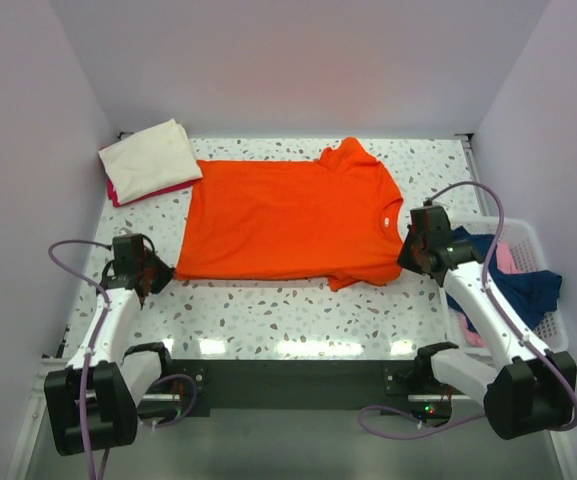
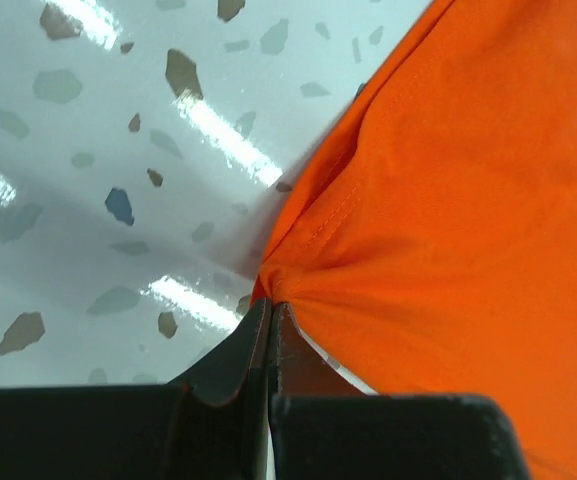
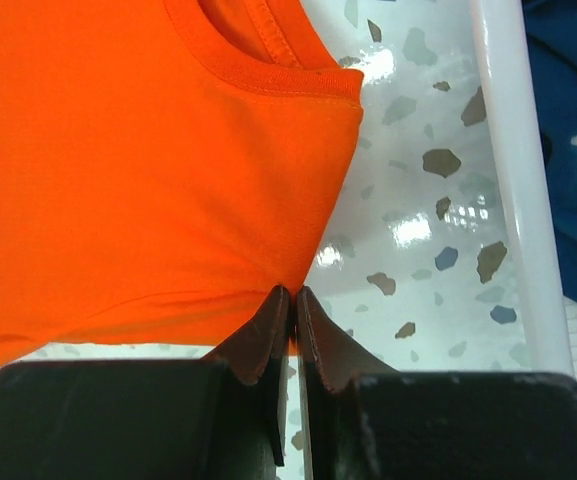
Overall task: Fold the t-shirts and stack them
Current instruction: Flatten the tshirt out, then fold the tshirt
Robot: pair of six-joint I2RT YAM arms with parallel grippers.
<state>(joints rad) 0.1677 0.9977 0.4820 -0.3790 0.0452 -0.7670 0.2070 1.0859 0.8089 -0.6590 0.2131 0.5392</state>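
The bright orange t-shirt lies spread flat on the speckled table, collar to the right and hem to the left. My left gripper is shut on the shirt's near hem corner; in the left wrist view the cloth bunches into the closed tips. My right gripper pinches the shirt's near shoulder edge beside the collar. In the right wrist view the orange cloth runs into the tips, which stand a hair apart with a sliver of orange between them.
A folded cream t-shirt lies on a magenta one at the back left corner. The white lattice basket at the right holds a navy t-shirt and a pale pink one. Its rim runs close beside my right gripper.
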